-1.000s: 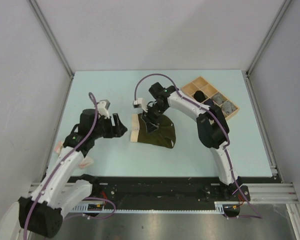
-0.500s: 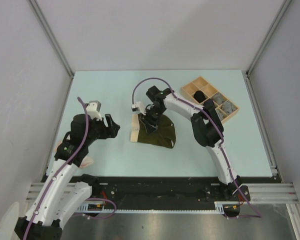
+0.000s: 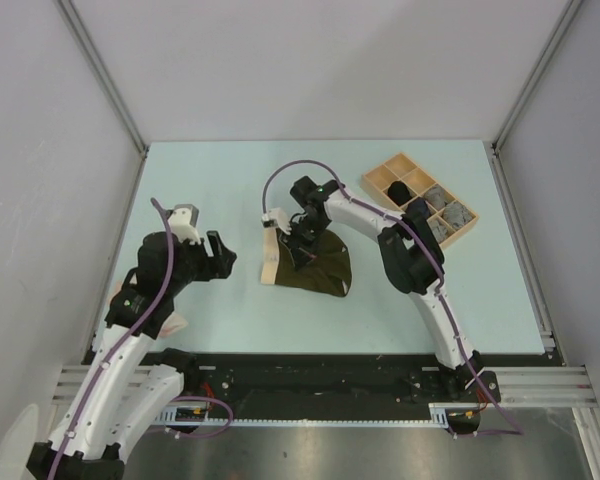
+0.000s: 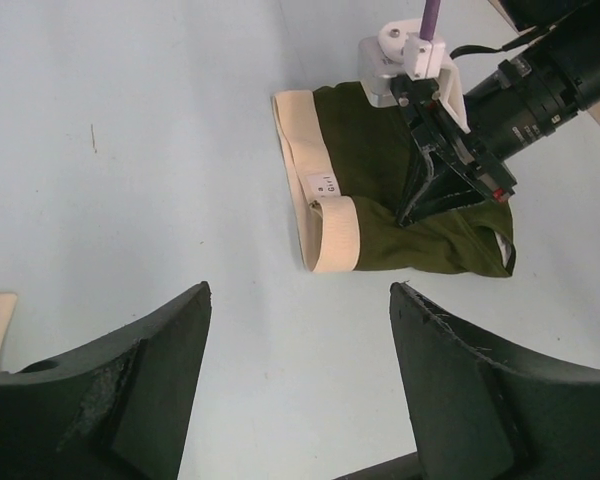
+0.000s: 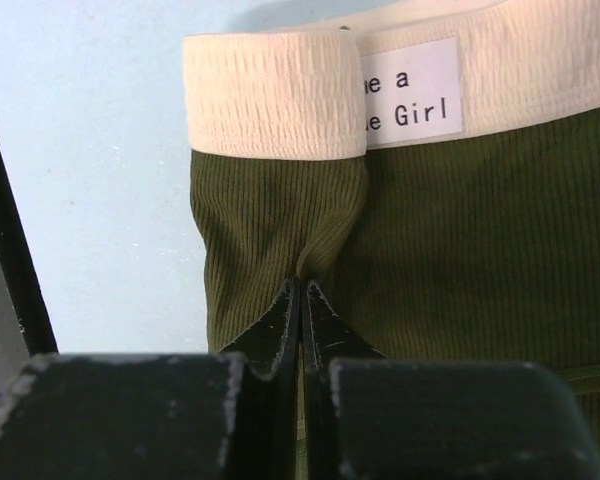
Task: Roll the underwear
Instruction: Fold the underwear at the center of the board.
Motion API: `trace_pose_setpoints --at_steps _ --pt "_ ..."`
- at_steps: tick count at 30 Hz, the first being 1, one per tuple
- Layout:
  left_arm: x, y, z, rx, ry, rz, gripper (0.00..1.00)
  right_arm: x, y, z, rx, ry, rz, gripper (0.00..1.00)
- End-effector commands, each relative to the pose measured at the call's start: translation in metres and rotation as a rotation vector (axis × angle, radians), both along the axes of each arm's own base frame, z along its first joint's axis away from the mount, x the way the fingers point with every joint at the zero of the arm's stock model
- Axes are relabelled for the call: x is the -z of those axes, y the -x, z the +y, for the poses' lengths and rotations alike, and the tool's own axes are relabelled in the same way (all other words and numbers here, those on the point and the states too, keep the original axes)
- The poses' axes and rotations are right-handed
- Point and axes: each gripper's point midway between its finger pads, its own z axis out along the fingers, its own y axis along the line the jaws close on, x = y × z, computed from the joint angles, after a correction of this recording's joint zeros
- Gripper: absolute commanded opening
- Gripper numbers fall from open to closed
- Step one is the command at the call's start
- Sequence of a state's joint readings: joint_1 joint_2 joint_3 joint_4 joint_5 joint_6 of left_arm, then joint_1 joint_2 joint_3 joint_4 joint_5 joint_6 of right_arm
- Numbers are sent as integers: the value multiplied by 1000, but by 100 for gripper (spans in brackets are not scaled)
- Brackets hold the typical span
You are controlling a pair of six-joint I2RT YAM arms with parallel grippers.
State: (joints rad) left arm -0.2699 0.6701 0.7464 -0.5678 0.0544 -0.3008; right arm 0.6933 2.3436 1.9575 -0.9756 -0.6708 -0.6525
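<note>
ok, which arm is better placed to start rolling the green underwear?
Right, probably. The right hand is shut on a pinch of the underwear; the left hand is open and apart from it.

The dark olive ribbed underwear lies flat mid-table, its cream elastic waistband towards the left (one end folded over), white printed label showing.

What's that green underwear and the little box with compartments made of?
The underwear: seemingly ribbed knit cloth, matte olive, fine vertical ribs showing; its waistband looks cream crinkled elastic. The box: apparently pale unpainted wood, though grain is too small to confirm.
</note>
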Motion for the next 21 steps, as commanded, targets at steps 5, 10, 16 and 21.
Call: trace_pose_setpoints --at_steps 5,10,16,21 --pt "-17 -4 9 -23 -32 -60 78 -57 72 16 -162 -86 -25 0" --pt "-10 -10 -1 5 1 -49 78 -27 138 -8 -304 14 28 26" --pt "-8 -22 -12 33 37 -56 79 -41 148 -17 -306 -33 103 40" --pt "-3 -40 -31 119 48 -18 84 -86 70 -22 -149 -149 34 41"
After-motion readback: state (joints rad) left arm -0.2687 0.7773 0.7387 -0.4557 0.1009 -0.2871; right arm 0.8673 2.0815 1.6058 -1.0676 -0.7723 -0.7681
